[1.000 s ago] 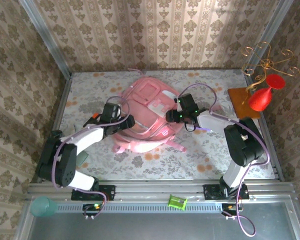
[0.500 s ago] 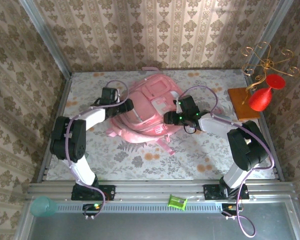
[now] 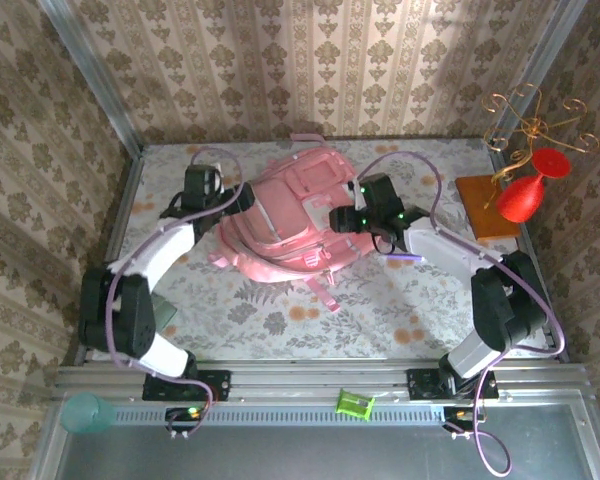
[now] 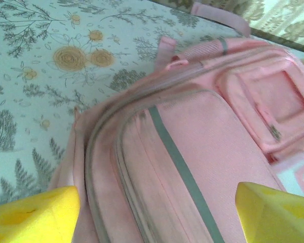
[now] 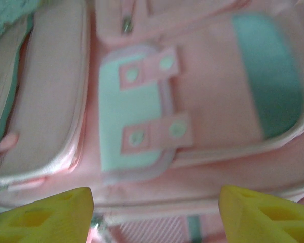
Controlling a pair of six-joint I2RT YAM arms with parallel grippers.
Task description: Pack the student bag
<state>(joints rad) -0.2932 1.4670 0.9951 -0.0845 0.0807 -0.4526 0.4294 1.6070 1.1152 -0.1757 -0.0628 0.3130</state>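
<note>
Both arms reach forward from the near edge and bend inward toward the middle of the flowered tabletop point(image 3: 400, 310). The left arm runs up the left side with its elbow low and its wrist turned right. That puts the left pincer point(image 3: 242, 197) at the left flank of the student bag point(image 3: 290, 225). The right arm rises from its base, folds at the elbow, and stretches left, so the right pincer point(image 3: 340, 218) meets the bag's right side. In the left wrist view the left pincer point(image 4: 157, 212) is spread wide, its two yellow fingertips point(image 4: 33, 212) far apart above the pink fabric point(image 4: 192, 152), gripping nothing. In the right wrist view the right pincer point(image 5: 157, 212) is likewise agape over a pale green patch pocket point(image 5: 126, 126), holding nothing. There is one bag, lying pockets-up toward the far middle of the tabletop, between the two pincers. The count is two arms and two pincers. One wooden board point(image 3: 480, 205) lies at the far right with one gold wire stand point(image 3: 530, 120) and a red vase point(image 3: 520, 197). One green cup point(image 3: 87, 412) and one small green object point(image 3: 355, 403) sit on the near rail.
</note>
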